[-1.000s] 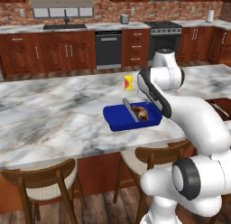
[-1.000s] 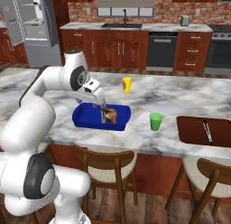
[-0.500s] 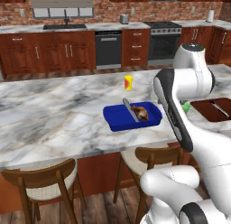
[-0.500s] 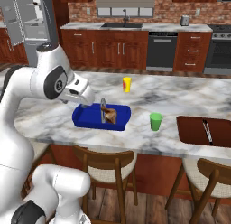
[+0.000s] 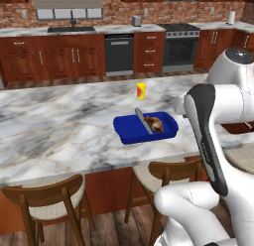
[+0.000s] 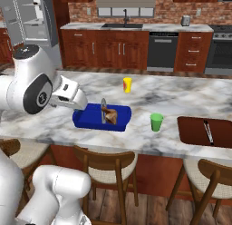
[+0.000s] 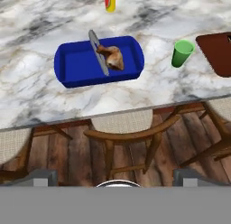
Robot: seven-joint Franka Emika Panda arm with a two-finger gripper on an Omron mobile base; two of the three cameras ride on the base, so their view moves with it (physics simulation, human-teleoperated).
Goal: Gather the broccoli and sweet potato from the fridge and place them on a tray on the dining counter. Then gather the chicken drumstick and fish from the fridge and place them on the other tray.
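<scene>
While the claw hung with its jaws spread wide and empty, back from the counter's edge above a stool (image 7: pixel 131 128), the blue tray (image 7: pixel 72 67) lay well ahead of it. In the tray rested the chicken drumstick (image 7: pixel 113 57) and the grey fish (image 7: pixel 99 52), touching.

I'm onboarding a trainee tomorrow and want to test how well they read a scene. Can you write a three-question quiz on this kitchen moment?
1. True or false: the blue tray holds the drumstick and the fish.
2. What stands between the blue tray and the brown tray?
A) a yellow bottle
B) a green cup
C) a plate
3. Fill in: in the hand view, the gripper looks at the counter edge and the ____ tucked under it.

Key:
1. True; both lie in it, near the middle.
2. B, the green cup; the yellow bottle stands farther back.
3. Stools.
</scene>
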